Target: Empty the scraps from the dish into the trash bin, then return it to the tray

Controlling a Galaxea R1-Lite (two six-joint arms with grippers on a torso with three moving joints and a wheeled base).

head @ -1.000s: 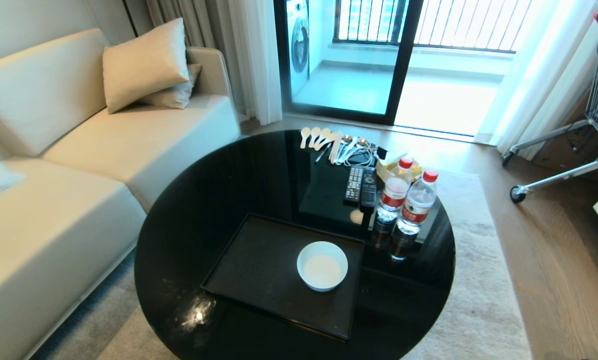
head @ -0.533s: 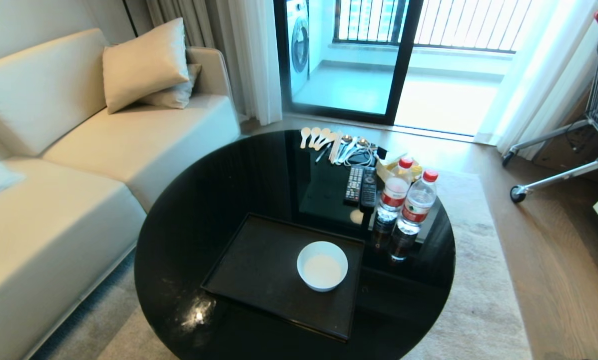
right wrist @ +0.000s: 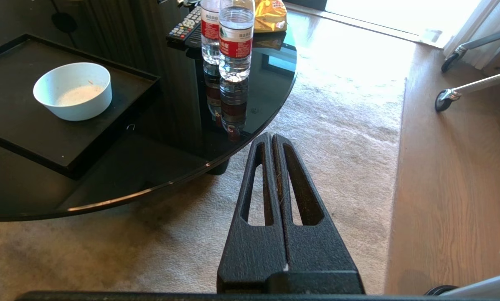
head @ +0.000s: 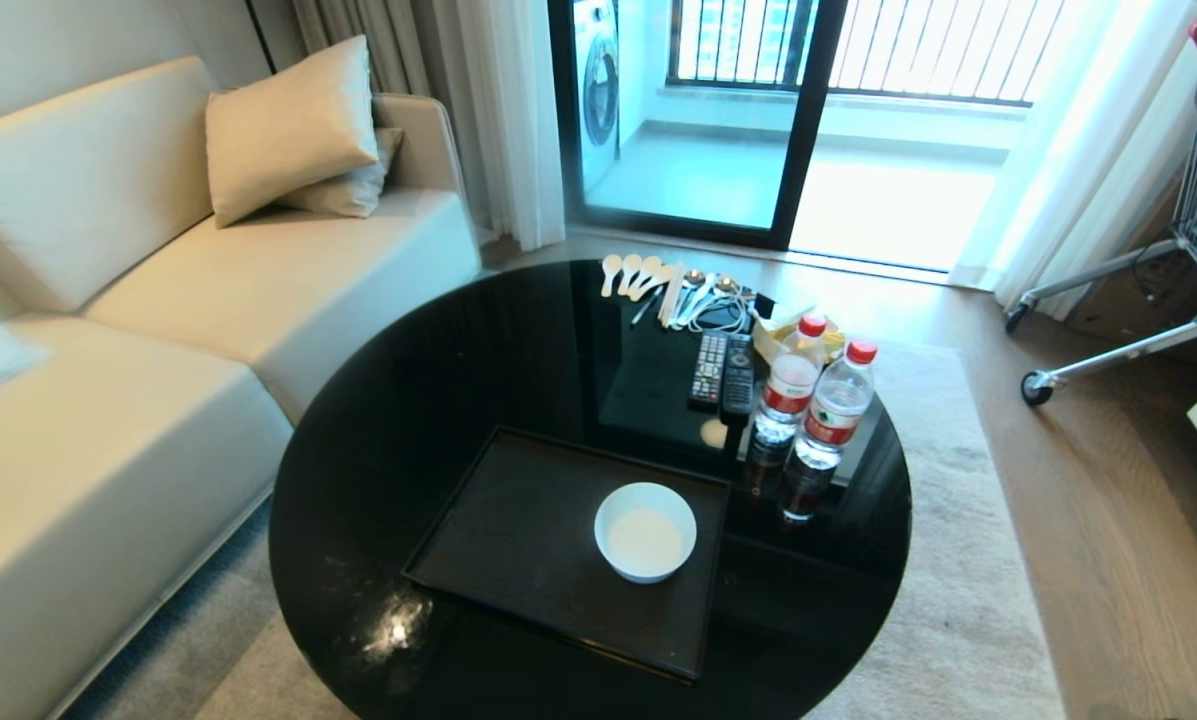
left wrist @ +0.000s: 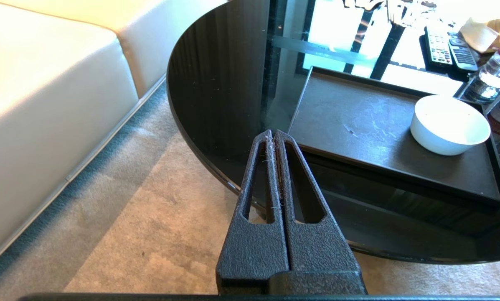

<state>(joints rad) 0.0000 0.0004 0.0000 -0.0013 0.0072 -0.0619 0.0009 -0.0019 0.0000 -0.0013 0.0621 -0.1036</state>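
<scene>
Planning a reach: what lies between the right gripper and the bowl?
In the right wrist view, only bare tabletop and tray rim separate right gripper from bowl.

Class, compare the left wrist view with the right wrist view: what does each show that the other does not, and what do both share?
Left wrist only: the left gripper, shut, off the table's edge, and the cream sofa.

Right wrist only: the right gripper, shut, and the wood floor.

Both: the dish standing on the tray, the round black table, water bottles and remotes.

bowl: 1 | tray: 1 | bottles: 2 | remotes: 2
</scene>
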